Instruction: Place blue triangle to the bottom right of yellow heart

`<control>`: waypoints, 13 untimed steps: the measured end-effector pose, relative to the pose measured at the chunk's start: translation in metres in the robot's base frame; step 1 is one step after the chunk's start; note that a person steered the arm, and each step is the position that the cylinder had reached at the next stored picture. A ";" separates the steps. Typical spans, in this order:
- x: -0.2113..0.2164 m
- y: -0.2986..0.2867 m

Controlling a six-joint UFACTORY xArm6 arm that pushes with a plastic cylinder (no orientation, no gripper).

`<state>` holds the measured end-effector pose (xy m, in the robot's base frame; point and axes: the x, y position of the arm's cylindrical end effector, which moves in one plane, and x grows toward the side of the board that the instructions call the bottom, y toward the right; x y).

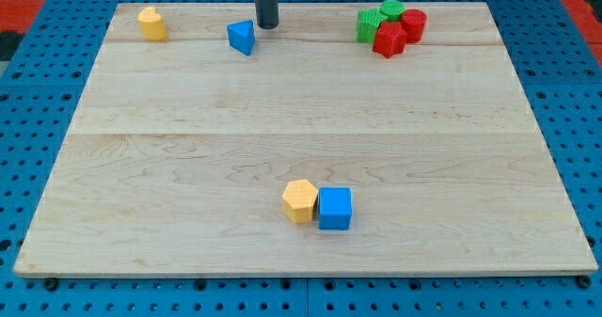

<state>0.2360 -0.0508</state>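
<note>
The blue triangle (pixel 242 37) lies near the view's top, left of centre. My tip (pixel 268 25) is just to its upper right, very close to it; I cannot tell if they touch. A yellow block that looks like the heart (pixel 151 23) stands at the view's top left, well left of the triangle and slightly higher. A second yellow block, hexagonal, sits low in the middle of the wooden board (pixel 141 166).
A blue cube (pixel 335 209) touches the right side of the yellow hexagon. At the view's top right is a tight cluster: two green blocks (pixel 370 23) (pixel 391 9) and two red blocks (pixel 388 40) (pixel 412 24). A blue pegboard surrounds the board.
</note>
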 end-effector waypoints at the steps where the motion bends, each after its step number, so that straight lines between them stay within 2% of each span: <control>1: 0.000 0.000; 2: -0.002 0.000; 3: 0.005 0.069; 4: 0.032 0.075; 6: 0.015 -0.021; 7: 0.027 -0.045; 9: 0.046 -0.002; 13: 0.041 -0.118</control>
<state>0.2765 -0.1689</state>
